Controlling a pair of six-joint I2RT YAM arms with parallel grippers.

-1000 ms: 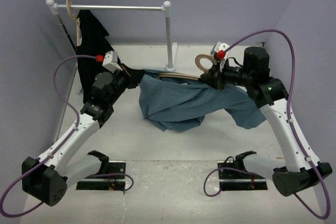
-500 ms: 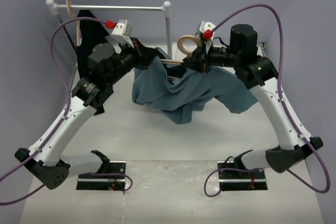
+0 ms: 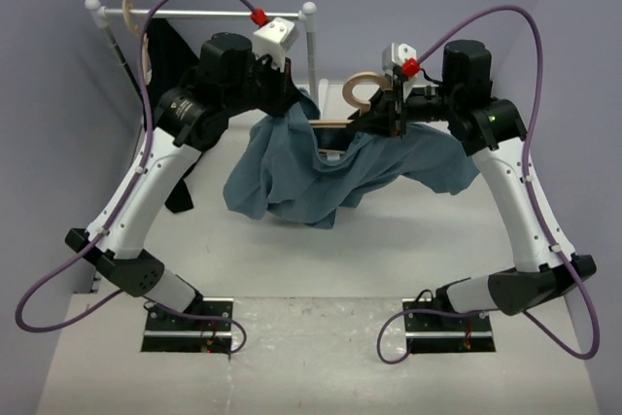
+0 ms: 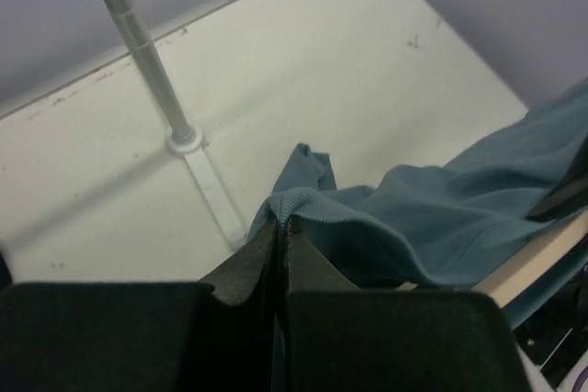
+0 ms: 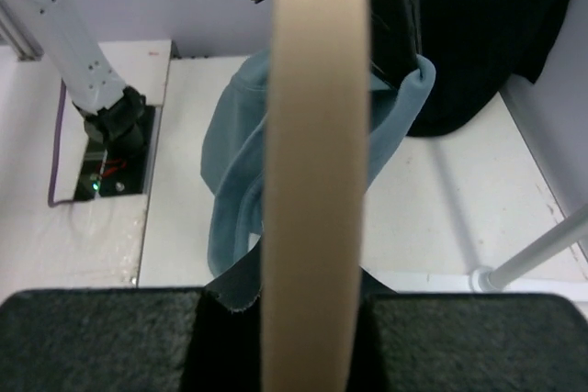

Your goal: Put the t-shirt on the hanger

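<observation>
The grey-blue t-shirt (image 3: 321, 177) hangs in the air between both arms, draped over the pale wooden hanger (image 3: 362, 94). My left gripper (image 3: 290, 104) is shut on the shirt's ribbed collar (image 4: 308, 207), held high near the rail post. My right gripper (image 3: 391, 116) is shut on the hanger just below its rounded hook; in the right wrist view the hanger's hook, seen edge-on, runs straight up the view with shirt cloth (image 5: 234, 181) behind it. In the left wrist view the hanger's arm (image 4: 542, 254) shows under the cloth at the right.
A white rail (image 3: 209, 14) on posts stands at the back; its right post (image 3: 313, 55) is close to my left gripper. A black garment (image 3: 170, 55) on another wooden hanger (image 3: 131, 21) hangs at the rail's left end. Walls close in on three sides.
Both arms have risen, lifting shirt and hanger higher. The left gripper moved up and right toward the rail post, pulling the collar along the hanger.
</observation>
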